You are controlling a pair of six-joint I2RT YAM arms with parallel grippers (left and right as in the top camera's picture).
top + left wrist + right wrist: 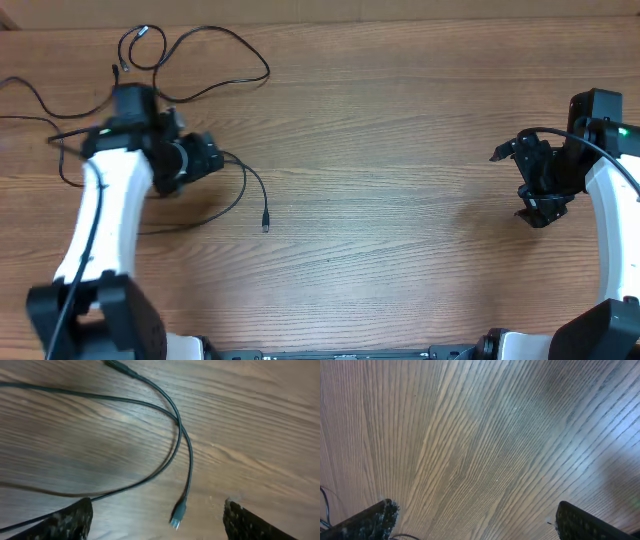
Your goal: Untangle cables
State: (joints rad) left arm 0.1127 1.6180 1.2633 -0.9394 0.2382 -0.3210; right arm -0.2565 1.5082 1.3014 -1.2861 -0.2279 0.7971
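Note:
Thin black cables [232, 42] lie in loose loops on the wooden table at the far left. One strand runs right past my left gripper [212, 156] and ends in a plug [265, 224]. In the left wrist view two strands [178, 422] cross, and the plug [177, 515] lies between the open, empty fingers of my left gripper [157, 521], apart from both. My right gripper [512, 182] is over bare wood at the far right; in the right wrist view it [475, 522] is open and empty.
Another cable end [140, 32] lies at the back left, and a strand [28, 92] runs off the left edge. Bare wooden table [400, 150] lies between the two arms.

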